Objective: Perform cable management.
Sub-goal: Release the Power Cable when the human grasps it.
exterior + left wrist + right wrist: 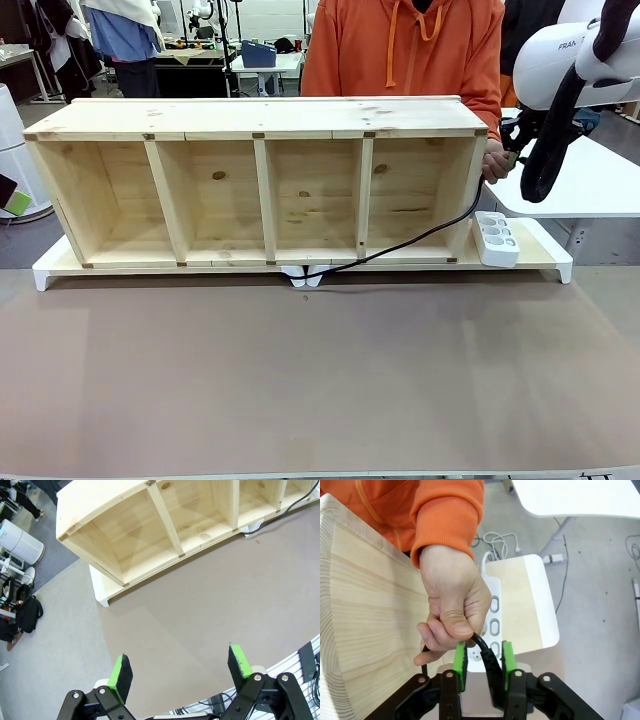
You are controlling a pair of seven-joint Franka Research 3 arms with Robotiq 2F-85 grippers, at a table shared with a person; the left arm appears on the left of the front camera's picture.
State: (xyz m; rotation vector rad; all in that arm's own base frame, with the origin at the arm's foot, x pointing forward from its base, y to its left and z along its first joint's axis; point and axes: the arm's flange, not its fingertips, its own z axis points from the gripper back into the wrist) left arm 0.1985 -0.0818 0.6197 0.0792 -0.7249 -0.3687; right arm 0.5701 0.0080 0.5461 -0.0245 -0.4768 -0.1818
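Left gripper (181,675) hung high over the brown table (210,605), fingers spread wide with nothing between the green pads (120,677). It looked down at the left end of the wooden shelf (150,525), well apart from it.

Right gripper (483,661) was at the right end of the shelf (260,185), raised above the power strip (497,237). In the right wrist view its two pads (459,662) were apart on either side of the cable (487,660), which ran between them; the jaws were opening, much wider than the cable's thickness. The person's hand (452,605) held the same cable just beyond the pads, fist curled, thumb over the top, fingertips touching the left pad. The orange sleeve (447,522) came in from above. In the front view the right arm (570,60) entered from the upper right and the gripper sat beside the hand (494,160) at the shelf's end wall.

Cable: thin, black, smooth. From between the pads it arched over in a short loop under the thumb. In the front view the cable (430,232) dropped from the hand along the right end wall, curved down across the front of the rightmost compartment and ran left along the shelf's lower edge to about the middle, ending near a small white piece (303,275) under the shelf. Its end was too small to make out. The shelf lay on a white base (555,255), with the strip on the base's right end.
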